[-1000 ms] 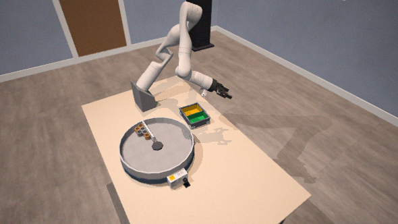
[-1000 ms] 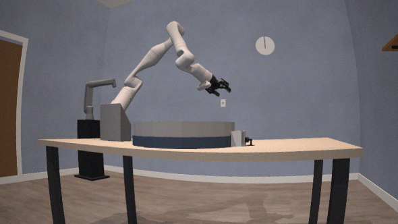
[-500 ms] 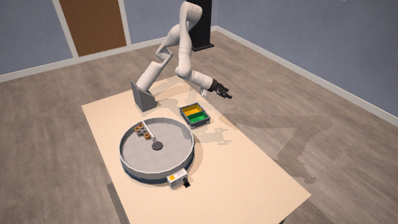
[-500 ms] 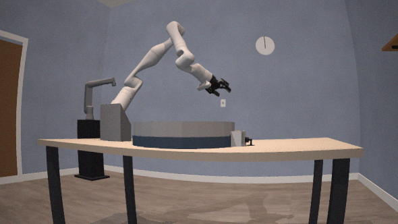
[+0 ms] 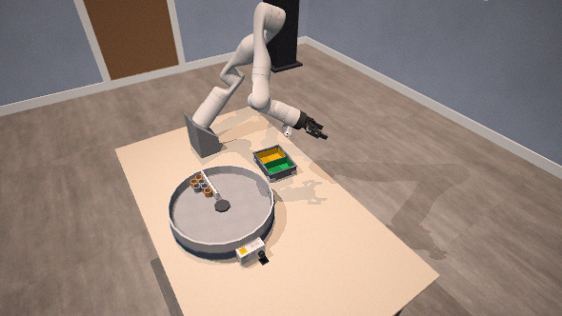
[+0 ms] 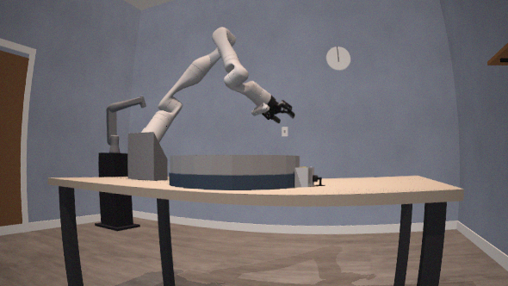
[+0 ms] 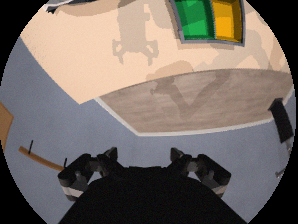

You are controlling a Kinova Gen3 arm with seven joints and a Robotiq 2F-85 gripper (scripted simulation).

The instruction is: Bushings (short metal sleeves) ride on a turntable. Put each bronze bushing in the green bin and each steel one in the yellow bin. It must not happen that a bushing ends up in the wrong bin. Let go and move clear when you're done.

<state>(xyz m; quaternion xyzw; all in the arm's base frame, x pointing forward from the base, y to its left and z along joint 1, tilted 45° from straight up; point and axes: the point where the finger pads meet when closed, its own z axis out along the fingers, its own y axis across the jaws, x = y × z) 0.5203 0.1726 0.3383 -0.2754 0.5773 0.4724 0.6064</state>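
So the bushings (image 5: 208,191) are bunched on the turntable (image 5: 248,190) (image 6: 234,165), on the side toward the robot's base (image 5: 204,143) (image 6: 142,156), while the gripper (image 5: 318,128) (image 6: 284,112) (image 7: 144,154) is held high and well apart from them, out past the far side of the bins. It's wide open with nothing gripped, fingers pointed outward and a bit down, so a swing back across and a tilt downward would probably be needed first. The bushings look upright, open ends up, so the long axis should run vertical and a straight-down grab seems right. Orange-brown and grey ones are packed together against a white bar (image 5: 210,185), which could block one finger, and the raised rim has to be cleared too. Between gripper and turntable sit the green bin (image 5: 280,166) (image 7: 196,20) and yellow bin (image 5: 270,155) (image 7: 227,21), side by side, no bushings seen in either. Easy to nudge a neighbour or mix up colours there, tbh.
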